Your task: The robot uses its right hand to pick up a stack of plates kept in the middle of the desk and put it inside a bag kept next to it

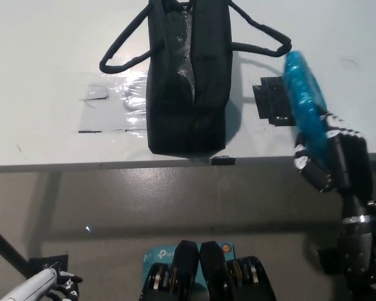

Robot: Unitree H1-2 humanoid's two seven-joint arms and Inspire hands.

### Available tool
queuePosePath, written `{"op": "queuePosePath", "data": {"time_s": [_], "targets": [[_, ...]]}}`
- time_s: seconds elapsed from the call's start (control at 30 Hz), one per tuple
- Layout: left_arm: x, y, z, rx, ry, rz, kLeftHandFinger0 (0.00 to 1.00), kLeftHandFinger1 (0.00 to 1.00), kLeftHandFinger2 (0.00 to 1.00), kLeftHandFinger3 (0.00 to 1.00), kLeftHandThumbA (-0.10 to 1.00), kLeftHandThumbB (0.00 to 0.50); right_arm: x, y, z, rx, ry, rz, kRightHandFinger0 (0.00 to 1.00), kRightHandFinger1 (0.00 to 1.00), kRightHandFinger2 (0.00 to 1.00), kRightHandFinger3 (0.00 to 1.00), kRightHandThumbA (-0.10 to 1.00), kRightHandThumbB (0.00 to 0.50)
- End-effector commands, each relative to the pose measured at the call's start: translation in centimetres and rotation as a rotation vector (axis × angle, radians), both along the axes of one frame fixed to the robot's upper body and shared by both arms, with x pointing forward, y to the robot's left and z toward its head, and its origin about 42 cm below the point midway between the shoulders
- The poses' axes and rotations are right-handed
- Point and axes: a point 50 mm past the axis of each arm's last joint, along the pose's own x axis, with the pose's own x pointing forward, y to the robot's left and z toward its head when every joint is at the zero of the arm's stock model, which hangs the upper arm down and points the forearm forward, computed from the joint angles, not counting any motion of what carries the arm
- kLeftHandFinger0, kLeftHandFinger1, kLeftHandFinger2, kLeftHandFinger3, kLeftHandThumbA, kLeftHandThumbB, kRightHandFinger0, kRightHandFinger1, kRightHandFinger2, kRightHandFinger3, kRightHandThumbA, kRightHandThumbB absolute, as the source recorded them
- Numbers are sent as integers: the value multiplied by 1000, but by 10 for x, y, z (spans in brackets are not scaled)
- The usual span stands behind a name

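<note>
The blue stack of plates (304,103) is held up on edge, nearly vertical, to the right of the black bag (188,75). My black right hand (331,157) is shut on the stack's lower part, near the desk's front edge. The stack's top edge touches or overlaps the bag's right handle (260,37), which is stretched out to the right. The bag stands upright on the white desk (50,63) with its top open and clear plastic inside. My white left hand (47,285) rests at the lower left, below the desk.
A black square mat (272,100) lies on the desk where the plates sat. A clear plastic sheet (113,103) is taped flat left of the bag. The desk's front edge (113,165) runs across the middle; grey floor lies below.
</note>
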Motion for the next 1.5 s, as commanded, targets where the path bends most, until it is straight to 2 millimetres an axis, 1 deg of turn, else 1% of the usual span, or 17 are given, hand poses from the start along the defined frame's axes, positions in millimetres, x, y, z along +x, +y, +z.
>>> {"op": "queuePosePath", "data": {"time_s": [0.0, 0.1, 0.17, 0.2, 0.27, 0.33, 0.4, 0.5, 0.53, 0.77, 0.87, 0.93, 1.0, 1.13, 1.27, 1.37, 1.47], "targets": [[-6, 10, 5, 29, -28, 41, 761, 751, 847, 964, 310, 0, 19, -51, 149, 951, -244, 138, 0, 0, 0, 0, -100, 45], [-6, 10, 5, 16, -26, 44, 774, 759, 854, 970, 272, 0, 29, -42, 180, 951, -295, 207, 0, 0, 82, 20, -100, 60], [-9, 9, 3, 9, -19, 50, 774, 759, 855, 971, 267, 0, 33, -37, 193, 975, -302, 231, 0, 0, 81, 45, -100, 81], [-8, 9, 2, 22, -21, 47, 756, 751, 843, 957, 288, 0, 36, -24, 225, 948, -346, 272, 0, 0, 44, 30, -100, 99], [-6, 9, 4, 31, -28, 43, 748, 746, 834, 948, 294, 0, 37, -22, 235, 946, -367, 303, 0, 0, 44, 13, -100, 87], [-6, 9, 4, 25, -28, 46, 747, 751, 836, 957, 280, 0, 40, -8, 264, 929, -385, 340, 0, 0, 0, 0, -100, 183], [-6, 8, 5, 24, -28, 43, 753, 758, 842, 978, 298, 0, 44, 8, 287, 915, -370, 341, 0, 0, 0, 0, -100, 214], [-6, 7, 5, 26, -24, 35, 755, 763, 852, 984, 309, 0, 50, 21, 298, 912, -349, 362, 0, 0, 0, 0, -100, 246], [-6, 7, 4, 28, -24, 33, 757, 759, 847, 970, 305, 0, 55, 31, 306, 902, -330, 392, 0, 0, 0, 0, -100, 224], [-7, 7, 3, 20, -23, 31, 746, 760, 859, 990, 333, 0, 57, 69, 318, 894, -281, 487, 0, 0, 0, 0, -100, 231], [-6, 6, 3, 31, -22, 27, 747, 757, 859, 978, 341, 0, 56, 84, 320, 884, -278, 512, 0, 0, 0, 0, -100, 281], [-6, 5, 3, 34, -23, 26, 742, 755, 857, 973, 338, 0, 55, 86, 320, 882, -275, 517, 0, 0, 0, 0, -100, 283], [-7, 5, 3, 28, -28, 35, 749, 743, 839, 963, 340, 0, 53, 98, 319, 877, -265, 541, 0, 0, 0, 0, -100, 244], [-6, 5, 3, 30, -26, 32, 739, 749, 842, 961, 334, 0, 50, 109, 317, 901, -242, 576, 0, 0, 0, 0, -100, 245], [-6, 5, 1, 21, -17, 29, 768, 764, 865, 981, 307, 0, 48, 123, 304, 922, -219, 595, 0, 0, 0, 0, -100, 279], [-5, 4, 1, 27, -20, 29, 774, 764, 859, 978, 321, 0, 46, 132, 289, 916, -173, 595, 0, 0, 0, 0, -100, 237], [-5, 2, 1, 17, -16, 26, 773, 772, 874, 1000, 313, 0, 46, 138, 270, 870, -144, 561, 0, 0, 0, 0, -100, 242]]}}
